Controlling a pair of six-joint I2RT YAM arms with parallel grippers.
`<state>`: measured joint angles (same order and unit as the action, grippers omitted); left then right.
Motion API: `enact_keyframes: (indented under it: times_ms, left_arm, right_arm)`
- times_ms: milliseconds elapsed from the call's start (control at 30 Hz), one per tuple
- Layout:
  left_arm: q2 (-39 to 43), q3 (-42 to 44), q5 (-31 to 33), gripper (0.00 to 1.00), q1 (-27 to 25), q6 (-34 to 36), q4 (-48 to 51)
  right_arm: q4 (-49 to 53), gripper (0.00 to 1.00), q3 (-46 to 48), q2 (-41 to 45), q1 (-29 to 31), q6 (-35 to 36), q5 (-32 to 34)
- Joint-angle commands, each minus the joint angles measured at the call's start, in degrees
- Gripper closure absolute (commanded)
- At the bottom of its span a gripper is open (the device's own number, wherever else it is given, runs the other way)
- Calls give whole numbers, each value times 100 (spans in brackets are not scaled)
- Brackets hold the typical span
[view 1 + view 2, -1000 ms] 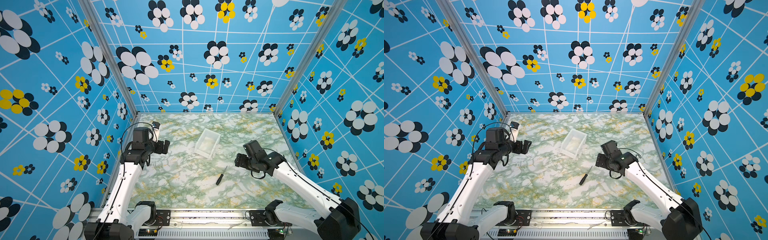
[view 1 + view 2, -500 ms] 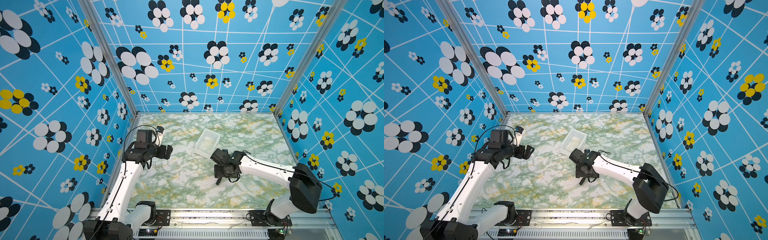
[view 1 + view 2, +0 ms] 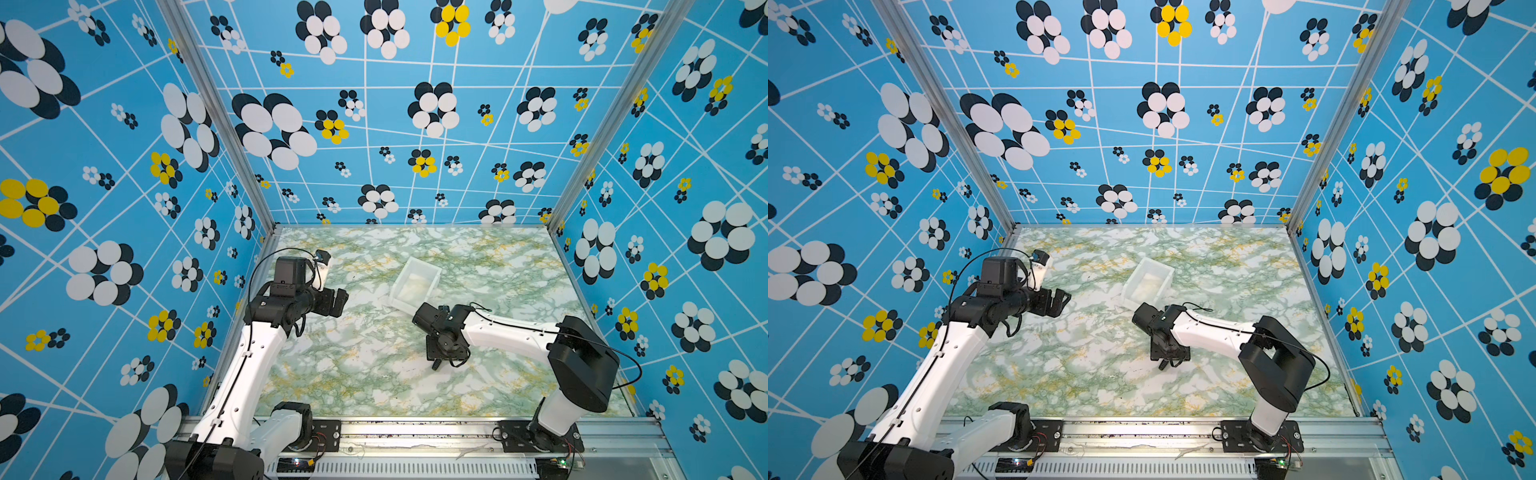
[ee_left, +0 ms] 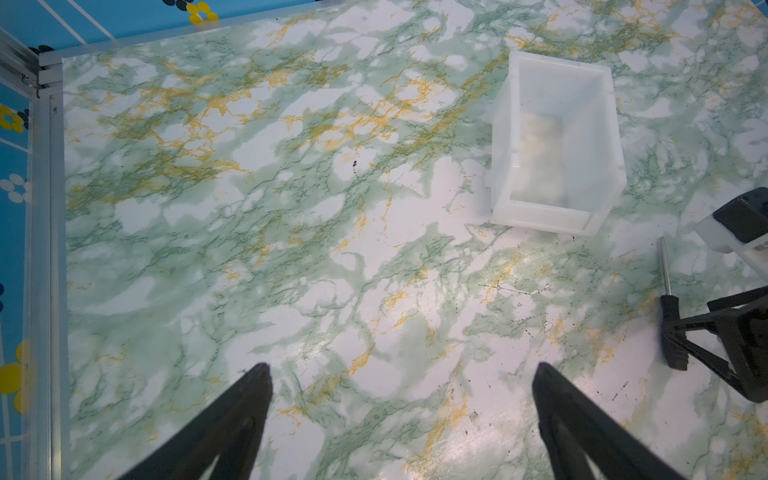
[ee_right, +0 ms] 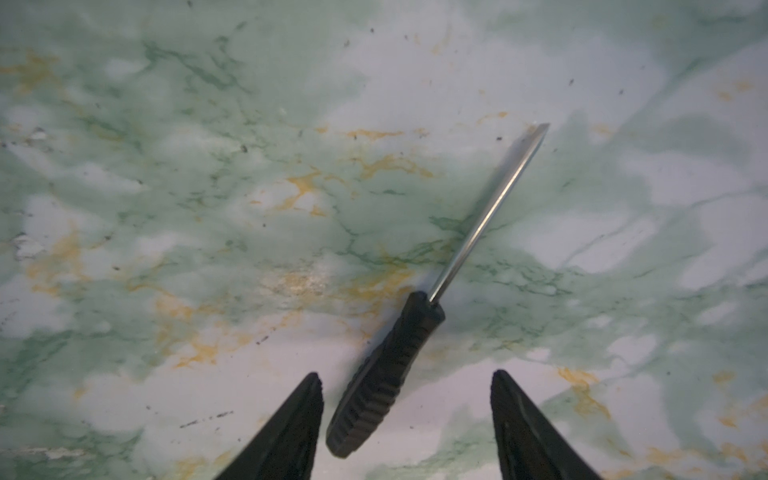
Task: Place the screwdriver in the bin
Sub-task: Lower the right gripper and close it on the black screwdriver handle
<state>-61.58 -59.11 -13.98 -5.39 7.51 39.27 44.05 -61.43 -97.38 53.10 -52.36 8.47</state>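
Screwdriver (image 5: 415, 328) lies on tabletop (image 5: 187, 187), right pincer (image 5: 405, 374) straddling its handle.

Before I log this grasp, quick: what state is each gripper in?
Left gripper: open, empty.
Right gripper: open, jaws either side of the slim black-handled screwdriver, not yet gripping it.

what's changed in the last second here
The right claw swung in from the right side and came down over the screwdriver; its jaws now straddle the black handle without touching it. The left claw edged slightly inward, open. Screwdriver and bin stayed put. Nothing grasped yet.
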Motion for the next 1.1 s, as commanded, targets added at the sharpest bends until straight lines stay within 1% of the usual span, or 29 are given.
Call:
enact_keyframes:
  times_ms: [0, 433, 500, 700, 767, 867, 933, 1067]
  left_arm:
    - [10, -47, -89, 1, -59, -65, -24]
    - [-37, -55, -88, 1, -137, -56, -36]
    - [-43, -73, -95, 1, -154, -47, -20]
    - [-88, -99, -97, 1, -180, 40, 45]
    - [-92, -99, -96, 1, -191, 67, 76]
    - [-108, -109, -99, 1, -215, 108, 89]
    - [-115, -113, -97, 1, -226, 128, 88]
    - [-140, -147, -125, 1, -263, 157, 132]
  right_arm:
    - [-1, 38, 135, -170, 25, -112, -60]
    - [-68, 50, 453, -74, 25, -187, -65]
    - [-113, 56, 501, -36, 25, -178, -99]
    - [-177, 61, 643, 83, 25, -202, -102]
    - [-220, 69, 698, 148, 25, -183, -125]
    - [-247, 72, 768, 233, 26, -184, -139]
    - [-296, 80, 827, 296, 26, -186, -155]
    - [-318, 81, 880, 434, 27, -187, -127]
